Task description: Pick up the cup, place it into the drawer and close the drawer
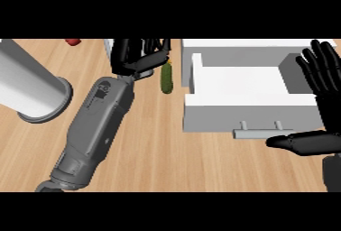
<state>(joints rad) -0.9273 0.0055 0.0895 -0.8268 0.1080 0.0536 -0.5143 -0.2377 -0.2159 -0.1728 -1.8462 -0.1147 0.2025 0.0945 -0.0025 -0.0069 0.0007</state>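
My left hand is stretched to the counter's far edge, its fingers curled over a cup. The cup is hidden. The white drawer stands pulled open at the right, its inside bare, with its grey handle on the near face. My right hand rests open at the right edge, fingers up beside the drawer's right wall, thumb pointing left near the handle.
A green cucumber lies between my left hand and the drawer's left wall. A big white cylinder on a grey base stands at the left. A small red object sits at the far edge.
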